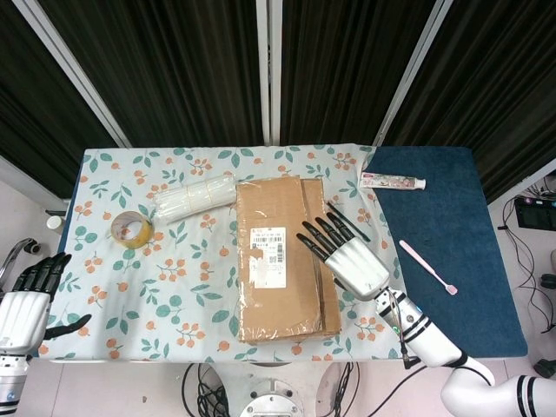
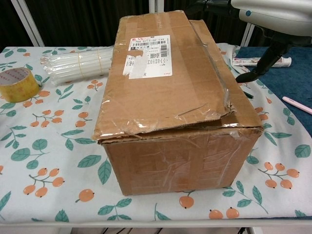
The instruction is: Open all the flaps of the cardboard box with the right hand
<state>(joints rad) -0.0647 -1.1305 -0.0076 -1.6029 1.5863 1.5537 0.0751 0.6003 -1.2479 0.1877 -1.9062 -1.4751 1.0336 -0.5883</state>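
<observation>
A brown cardboard box [image 1: 278, 256] [image 2: 170, 97] lies closed in the middle of the table, its top flaps flat, a white label on the left flap. My right hand [image 1: 346, 254] [image 2: 265, 14] hovers over the box's right side with its fingers spread, holding nothing; the fingertips reach over the narrower right flap. In the chest view only the hand's underside shows at the top right. My left hand [image 1: 28, 300] hangs off the table's front left corner, fingers apart and empty.
A yellow tape roll [image 1: 130, 228] [image 2: 17, 84] and a clear sleeve of straws [image 1: 195, 199] [image 2: 78, 63] lie left of the box. A toothpaste tube [image 1: 393, 181] [image 2: 262, 61] and pink toothbrush [image 1: 427, 267] rest on the blue mat [image 1: 452, 234]. A black pen [image 1: 347, 219] lies by the right hand.
</observation>
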